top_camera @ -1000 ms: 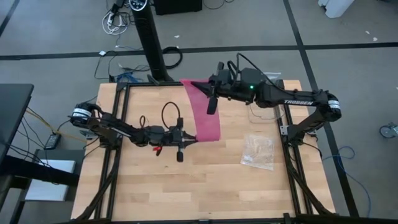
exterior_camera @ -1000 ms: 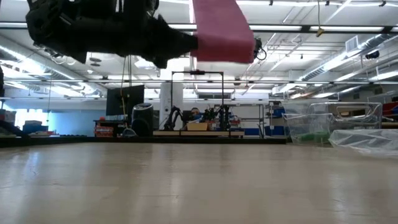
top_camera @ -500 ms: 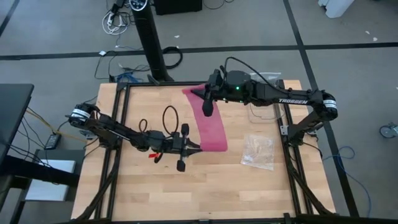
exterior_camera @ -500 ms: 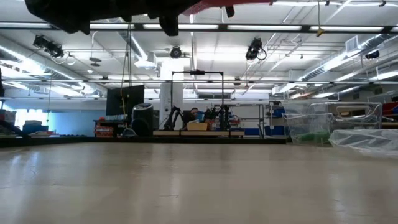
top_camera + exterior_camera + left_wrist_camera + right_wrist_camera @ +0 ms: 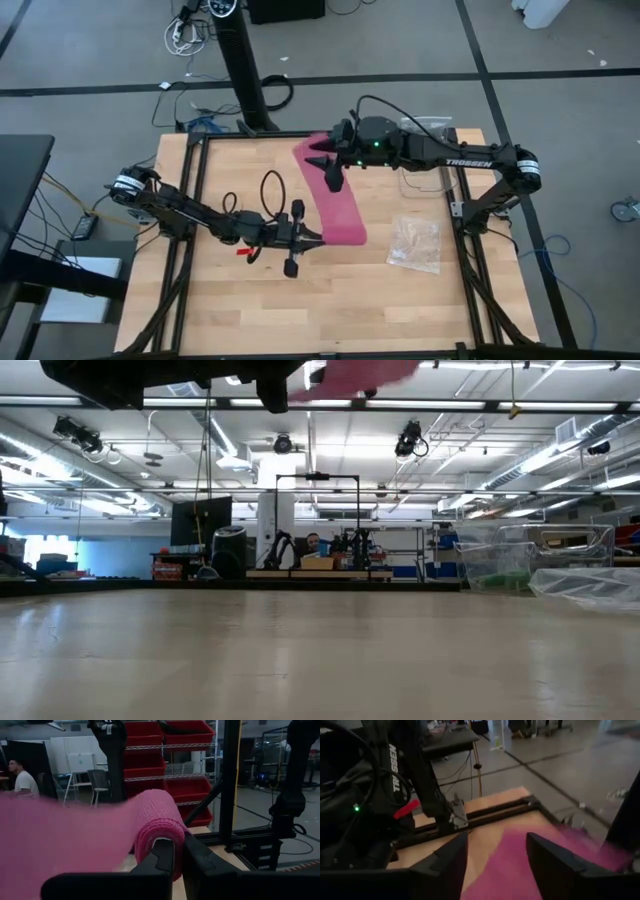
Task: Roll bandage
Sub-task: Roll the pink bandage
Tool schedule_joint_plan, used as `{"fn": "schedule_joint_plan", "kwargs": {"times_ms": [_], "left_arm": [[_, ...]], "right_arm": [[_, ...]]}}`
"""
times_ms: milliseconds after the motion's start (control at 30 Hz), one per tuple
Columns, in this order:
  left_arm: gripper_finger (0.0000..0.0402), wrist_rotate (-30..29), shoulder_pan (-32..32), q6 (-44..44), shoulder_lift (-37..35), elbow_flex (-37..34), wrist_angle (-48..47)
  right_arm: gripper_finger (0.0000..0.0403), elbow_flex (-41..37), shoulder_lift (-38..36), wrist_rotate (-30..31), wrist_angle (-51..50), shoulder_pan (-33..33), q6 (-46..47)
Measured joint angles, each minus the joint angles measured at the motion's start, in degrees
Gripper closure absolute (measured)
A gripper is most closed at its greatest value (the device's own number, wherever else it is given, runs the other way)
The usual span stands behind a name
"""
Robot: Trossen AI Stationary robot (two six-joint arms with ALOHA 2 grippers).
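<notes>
The bandage point(image 5: 335, 195) is a magenta-pink strip held in the air, running from the table's middle toward its far edge. Its near end is wound into a small roll point(image 5: 159, 822). My left gripper point(image 5: 305, 238) is shut on that roll, reaching in from the table's left. My right gripper point(image 5: 328, 168) stands open over the strip's far part point(image 5: 507, 865), its two fingers point(image 5: 445, 862) spread to either side of the pink cloth. In the low view only a pink patch point(image 5: 365, 372) shows at the top, high above the tabletop. My left gripper pinches the bandage's rolled near end point(image 5: 162, 832) between its two fingers point(image 5: 192, 857). The fingers lie about level and come from the table's left. The roll is lifted clear of the table, and the loose strip point(image 5: 60, 845) runs off from it toward the far edge.
A clear crinkly plastic bag point(image 5: 415, 243) lies on the table's right side. A black cable loop point(image 5: 275, 185) hangs over the left arm. Black frame rails point(image 5: 195, 200) run along the table's sides. A person point(image 5: 22, 780) stands in the room beyond.
My right gripper has opened and let go of the bandage's far end, after sinking and tipping downward. My left gripper has risen and gone toward the near edge and right with the rolled end. The strip's far part now sags loose and spreads wider.
</notes>
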Motion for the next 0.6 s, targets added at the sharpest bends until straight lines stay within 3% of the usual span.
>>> {"fn": "schedule_joint_plan", "kwargs": {"times_ms": [167, 300, 600], "left_arm": [[0.0382, -0.12, 0.02, -0.40, 0.00, 0.00, -0.15], [0.0382, -0.14, 0.02, -0.42, -1.52, 0.00, -2.19], [0.0382, -1.75, 0.56, 0.92, -15.89, 0.02, -18.83]], "right_arm": [[0.0166, 0.00, 0.00, -2.10, -3.56, -0.02, 3.34], [0.0157, -0.02, -0.80, -4.90, -5.35, -0.02, 0.79], [0.0176, -2.34, -12.42, -1.08, -19.63, -0.63, -9.96]]}}
